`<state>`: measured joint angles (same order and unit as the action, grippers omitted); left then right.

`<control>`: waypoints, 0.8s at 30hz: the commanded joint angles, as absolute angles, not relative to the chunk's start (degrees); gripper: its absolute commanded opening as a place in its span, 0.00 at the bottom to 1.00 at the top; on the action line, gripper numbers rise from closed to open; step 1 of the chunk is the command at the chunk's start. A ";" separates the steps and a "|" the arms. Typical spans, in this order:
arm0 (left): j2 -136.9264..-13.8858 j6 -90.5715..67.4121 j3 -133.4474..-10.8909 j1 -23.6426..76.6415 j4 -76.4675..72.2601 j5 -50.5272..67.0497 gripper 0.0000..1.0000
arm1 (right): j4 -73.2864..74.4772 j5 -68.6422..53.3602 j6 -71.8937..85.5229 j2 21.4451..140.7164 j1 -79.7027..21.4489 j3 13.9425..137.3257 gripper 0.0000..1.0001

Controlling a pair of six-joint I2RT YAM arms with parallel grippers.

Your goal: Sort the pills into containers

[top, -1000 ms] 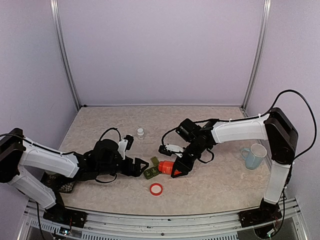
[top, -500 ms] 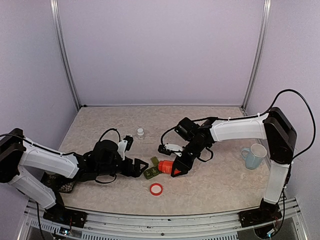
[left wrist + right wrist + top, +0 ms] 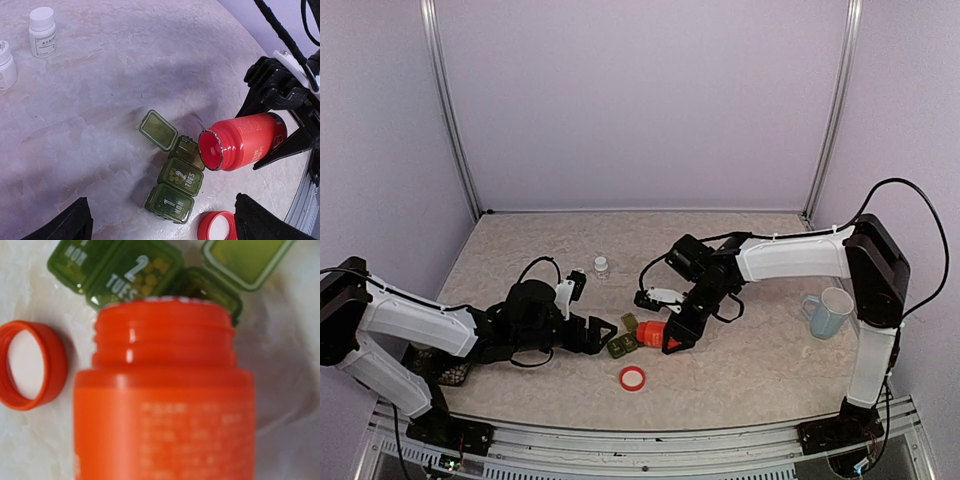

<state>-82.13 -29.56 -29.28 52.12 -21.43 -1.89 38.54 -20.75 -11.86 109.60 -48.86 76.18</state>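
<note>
Right gripper [image 3: 671, 335]: clamped on the body of the red bottle [image 3: 242, 141], which is tipped with its mouth down.
Left gripper [image 3: 602, 334]: jaws wide apart, holding nothing.
Containers [image 3: 177, 180]: just ahead of the left gripper, end compartment open under the bottle mouth.
Pills [image 3: 145, 277]: yellow, visible through the TUES lid.
Handling: we judge the strip light, stiff, and liable to slide on the smooth table [image 3: 100, 90]; we would pinch its long side walls, clear of the thin hinged lid [image 3: 158, 130].
Surroundings: red cap [image 3: 216, 231] just beside the MON end; white bottles [image 3: 42, 25] far ahead; mug [image 3: 828, 311] well beyond the right gripper.
Obstruction: the bottle neck blocks access to the open end from above.
</note>
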 commanded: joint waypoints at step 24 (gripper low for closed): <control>-81.66 -29.69 -28.32 51.86 -23.05 -1.63 0.96 | 45.73 -17.10 -12.59 112.77 -50.97 82.47 0.29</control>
